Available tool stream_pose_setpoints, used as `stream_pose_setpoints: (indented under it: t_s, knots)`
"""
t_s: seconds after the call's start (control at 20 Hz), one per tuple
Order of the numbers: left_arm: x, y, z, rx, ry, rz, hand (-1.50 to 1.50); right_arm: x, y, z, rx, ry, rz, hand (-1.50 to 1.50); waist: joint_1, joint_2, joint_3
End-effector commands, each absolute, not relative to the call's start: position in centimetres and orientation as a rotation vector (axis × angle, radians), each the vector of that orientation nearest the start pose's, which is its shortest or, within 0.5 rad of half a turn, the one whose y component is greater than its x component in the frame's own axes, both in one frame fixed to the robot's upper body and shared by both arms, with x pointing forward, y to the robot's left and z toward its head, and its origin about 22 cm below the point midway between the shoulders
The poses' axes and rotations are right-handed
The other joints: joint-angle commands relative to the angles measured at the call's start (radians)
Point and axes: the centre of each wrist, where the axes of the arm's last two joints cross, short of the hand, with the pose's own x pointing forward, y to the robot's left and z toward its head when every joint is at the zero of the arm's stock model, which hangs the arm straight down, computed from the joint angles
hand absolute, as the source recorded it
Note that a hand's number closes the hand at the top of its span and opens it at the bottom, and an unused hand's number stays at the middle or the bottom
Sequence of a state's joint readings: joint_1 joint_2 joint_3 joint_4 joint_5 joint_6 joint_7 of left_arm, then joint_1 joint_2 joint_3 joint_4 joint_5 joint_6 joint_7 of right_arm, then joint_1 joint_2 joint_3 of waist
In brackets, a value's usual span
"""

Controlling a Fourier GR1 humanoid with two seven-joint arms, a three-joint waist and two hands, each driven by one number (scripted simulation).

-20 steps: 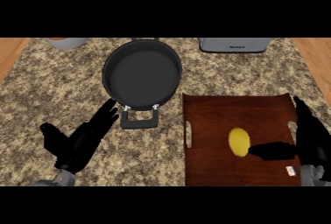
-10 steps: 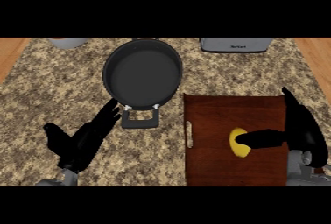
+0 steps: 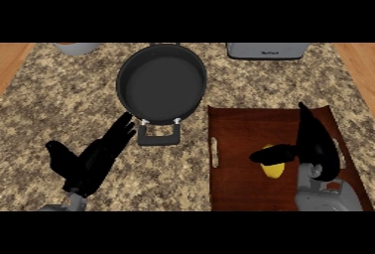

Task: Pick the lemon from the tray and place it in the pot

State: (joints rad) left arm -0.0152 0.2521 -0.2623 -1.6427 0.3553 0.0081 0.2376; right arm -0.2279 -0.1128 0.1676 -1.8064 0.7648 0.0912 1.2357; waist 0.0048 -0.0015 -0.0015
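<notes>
Step in hand: the grasp. The lemon (image 3: 274,170) lies on the tray (image 3: 242,124), near its middle, well apart from the pot (image 3: 161,84), which sits on the counter (image 3: 73,99) up and left of the tray. The right hand (image 3: 316,144) hangs over the lemon, fingers straight and pointing toward the tray's far edge, thumb thrown leftward across the fruit's far end. As far as we can see, nothing has closed round it yet. The left hand (image 3: 86,161) shows open at lower left, fingers straight, tips just beside the pot's handle (image 3: 159,135). We judge the right hand should settle lower, so the fruit sits between thumb and fingers before they curl. It should close across the short width, since a rounded skin may slip from a pinch at the ends. Then lift straight up before swinging left, to clear the pot's wall. The long axis seems to run near-to-far, one end toward the robot and one toward the counter's back. The far end is hidden under the thumb, so we hold this loosely.
</notes>
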Motion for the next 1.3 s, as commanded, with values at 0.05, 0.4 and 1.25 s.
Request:
stream_pose_setpoints:
  t_s: [0.05, 0.4, 1.25]
  knots:
    - [24.4, 20.4, 2.0, -0.258, -1.322, -0.152, 0.00, 27.6, -15.9, 8.9, -0.932, -0.552, 0.310, -1.50, -0.002, 0.003, 0.000]
    - [24.0, 23.4, 1.8, -0.252, -1.310, -0.140, 0.00, 26.4, -17.5, 6.6, -0.950, -0.459, 0.331, -1.50, -0.007, 0.000, 0.001]
    - [24.3, 21.4, 2.2, -0.272, -1.329, -0.157, 0.00, 25.7, -18.0, 5.3, -0.929, -0.407, 0.338, -1.50, -0.007, 0.000, 0.001]
